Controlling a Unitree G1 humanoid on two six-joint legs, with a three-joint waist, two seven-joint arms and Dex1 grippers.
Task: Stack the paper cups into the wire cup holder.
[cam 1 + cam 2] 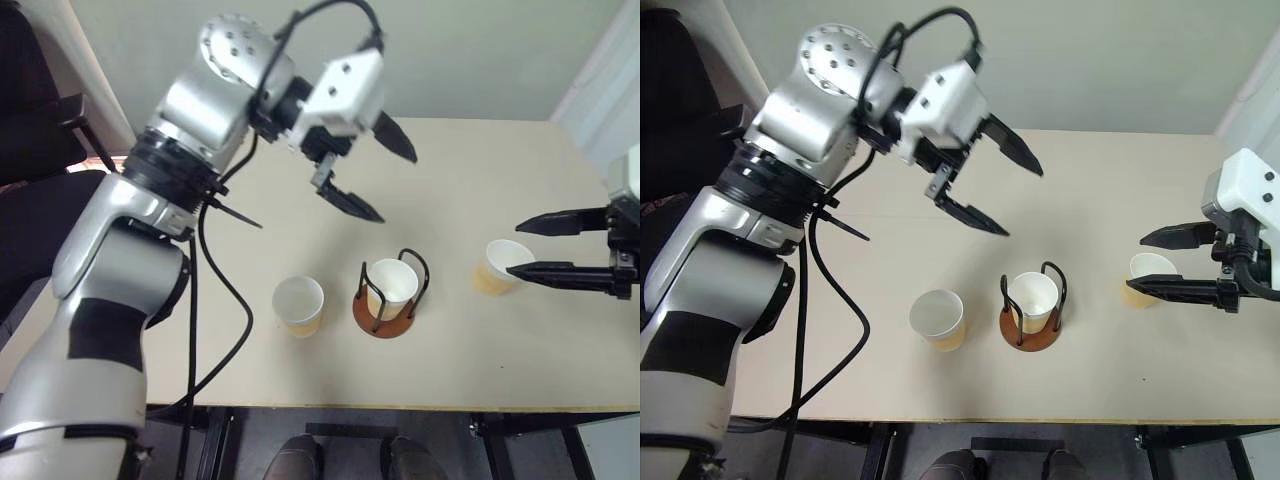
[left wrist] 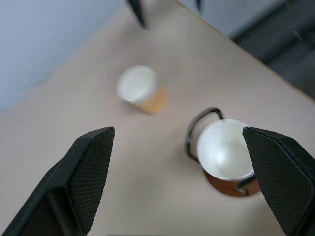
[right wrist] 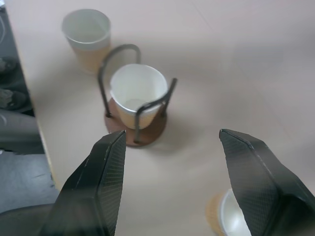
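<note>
Left tool (image 1: 365, 170) hangs above the tabletop (image 1: 450, 180), its two black fingers spread wide and holding nothing, raised well over the wire cup holder (image 1: 392, 290), which reads as a release made from above. One paper cup (image 1: 395, 285) sits upright inside the holder, ringed by the thin black wire loops on the round reddish-brown disc base. Right tool (image 1: 1185, 262) is level near the tabletop edge, fingers apart and flanking a second cup (image 1: 1148, 275) without visibly touching it, apparently lined up for a pinch. A third cup (image 1: 299, 305) stands free beside the holder. Cups are tapered paper, tan outside, white inside, with rolled rims; the tabletop is smooth and pale beige.
</note>
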